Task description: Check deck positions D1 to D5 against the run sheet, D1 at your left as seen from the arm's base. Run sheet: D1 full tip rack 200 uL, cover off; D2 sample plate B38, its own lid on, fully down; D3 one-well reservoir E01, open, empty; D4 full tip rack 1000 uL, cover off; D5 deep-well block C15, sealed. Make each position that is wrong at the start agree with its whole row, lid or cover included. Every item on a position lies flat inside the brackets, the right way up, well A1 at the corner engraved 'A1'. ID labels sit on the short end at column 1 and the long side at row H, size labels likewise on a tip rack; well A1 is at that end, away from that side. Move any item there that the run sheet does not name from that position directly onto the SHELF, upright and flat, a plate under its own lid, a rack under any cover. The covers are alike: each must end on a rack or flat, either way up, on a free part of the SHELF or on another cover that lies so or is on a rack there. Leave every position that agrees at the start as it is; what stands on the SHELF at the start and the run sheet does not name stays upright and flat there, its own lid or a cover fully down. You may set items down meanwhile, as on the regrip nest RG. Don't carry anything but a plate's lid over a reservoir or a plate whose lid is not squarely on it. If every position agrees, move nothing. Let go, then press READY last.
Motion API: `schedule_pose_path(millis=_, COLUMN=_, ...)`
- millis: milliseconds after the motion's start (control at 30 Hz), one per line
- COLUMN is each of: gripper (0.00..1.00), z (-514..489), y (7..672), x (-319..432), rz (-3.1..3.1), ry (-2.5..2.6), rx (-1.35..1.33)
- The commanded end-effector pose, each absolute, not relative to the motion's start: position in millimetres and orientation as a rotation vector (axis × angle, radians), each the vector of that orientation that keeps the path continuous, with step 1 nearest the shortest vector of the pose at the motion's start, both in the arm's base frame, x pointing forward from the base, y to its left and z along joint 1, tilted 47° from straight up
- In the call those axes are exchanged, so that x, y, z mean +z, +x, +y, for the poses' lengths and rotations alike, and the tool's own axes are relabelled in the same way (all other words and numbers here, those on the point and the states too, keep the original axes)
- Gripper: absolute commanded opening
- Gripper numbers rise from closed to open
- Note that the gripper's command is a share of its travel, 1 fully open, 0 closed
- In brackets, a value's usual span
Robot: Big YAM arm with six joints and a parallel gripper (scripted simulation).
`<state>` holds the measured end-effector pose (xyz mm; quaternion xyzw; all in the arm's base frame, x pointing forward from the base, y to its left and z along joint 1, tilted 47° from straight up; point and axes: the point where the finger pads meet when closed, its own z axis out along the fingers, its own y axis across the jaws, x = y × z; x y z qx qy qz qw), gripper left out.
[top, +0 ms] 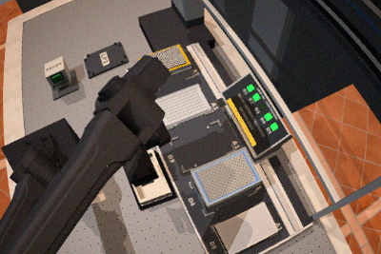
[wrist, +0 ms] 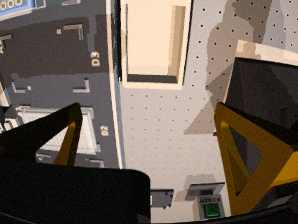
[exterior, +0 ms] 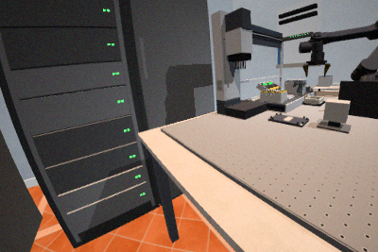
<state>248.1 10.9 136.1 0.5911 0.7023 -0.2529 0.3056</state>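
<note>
My gripper [wrist: 148, 109] hangs wide open with nothing between its fingers, above the desk [top: 57, 30] beside the deck [top: 224, 132]. Below it the reservoir [wrist: 152, 39], open and pale inside, lies on the perforated desk just beside the deck's edge, outside the brackets. From above, my arm [top: 90, 159] covers part of it, leaving one end [top: 154, 189] showing.

On the deck a yellow-rimmed rack [top: 170, 57] sits at one end, with a white plate [top: 183, 104] next to it. After that comes a dark bare position [top: 202, 151], then a blue-rimmed rack [top: 226, 175] and a pale, flat-topped block [top: 245, 230] at the other end.

A panel [top: 257, 116] with green lights stands beside the deck. The READY box [top: 59, 78] and a small dark nest [top: 106, 59] lie well apart from it on the desk.
</note>
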Motion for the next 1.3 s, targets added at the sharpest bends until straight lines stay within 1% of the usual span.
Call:
schedule_pose_path(millis=0, gripper=1.0, z=22.7, y=254.7, x=148.8, rz=1.866, ry=1.553, rx=-0.653)
schedule_pose_path(millis=167, gripper=1.0, z=27.7, y=256.3, x=153.4, rz=1.879, ry=1.542, rx=-0.655)
schedule_pose_path(millis=200, gripper=1.0, z=19.3, y=247.8, x=147.1, rz=1.881, ry=1.542, rx=-0.699)
schedule_pose_path(millis=267, gripper=1.0, z=31.3, y=255.6, x=156.9, rz=1.893, ry=1.529, rx=-0.661)
schedule_pose_path(millis=733, gripper=1.0, z=45.8, y=252.7, x=170.7, rz=1.945, ry=1.48, rx=-0.686)
schedule_pose_path(millis=767, gripper=1.0, z=36.0, y=244.4, x=163.5, rz=1.945, ry=1.481, rx=-0.734)
schedule_pose_path(millis=833, gripper=1.0, z=49.5, y=252.0, x=174.1, rz=1.957, ry=1.468, rx=-0.691)
schedule_pose_path(millis=967, gripper=1.0, z=54.1, y=251.1, x=178.6, rz=1.972, ry=1.453, rx=-0.698)
schedule_pose_path(millis=1033, gripper=1.0, z=40.2, y=241.6, x=168.4, rz=1.966, ry=1.459, rx=-0.757)
schedule_pose_path(millis=1267, gripper=1.0, z=44.4, y=245.3, x=178.6, rz=1.96, ry=1.465, rx=-0.706)
